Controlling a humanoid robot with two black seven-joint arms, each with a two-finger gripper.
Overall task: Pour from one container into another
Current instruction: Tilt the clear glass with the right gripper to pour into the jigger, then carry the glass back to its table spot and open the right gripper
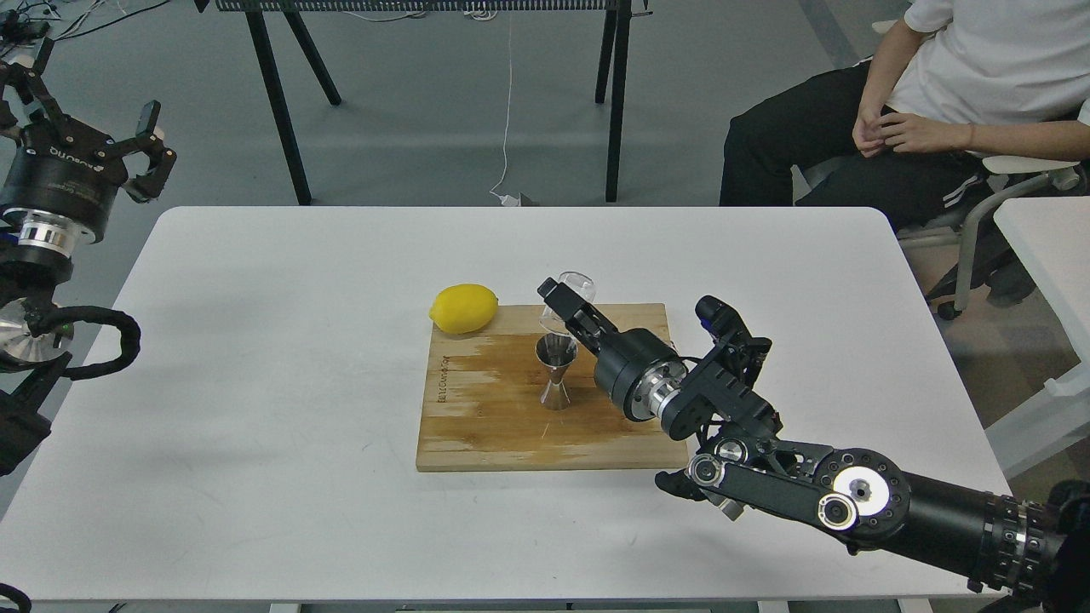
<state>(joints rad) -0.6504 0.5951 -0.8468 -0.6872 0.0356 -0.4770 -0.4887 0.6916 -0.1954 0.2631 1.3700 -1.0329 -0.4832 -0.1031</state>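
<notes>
The clear glass cup hangs just above and behind the steel jigger, with my right gripper shut on it. The cup's rim points down toward the jigger, and much of its body is hidden by the black fingers. The hourglass-shaped jigger stands upright on the wooden cutting board, its open top just below the cup. Whether either holds liquid does not show. My left gripper is open and empty, raised beyond the table's far left corner.
A yellow lemon lies at the board's far left corner. The board sits mid-table on the white table. A seated person is at the far right, and black table legs stand behind.
</notes>
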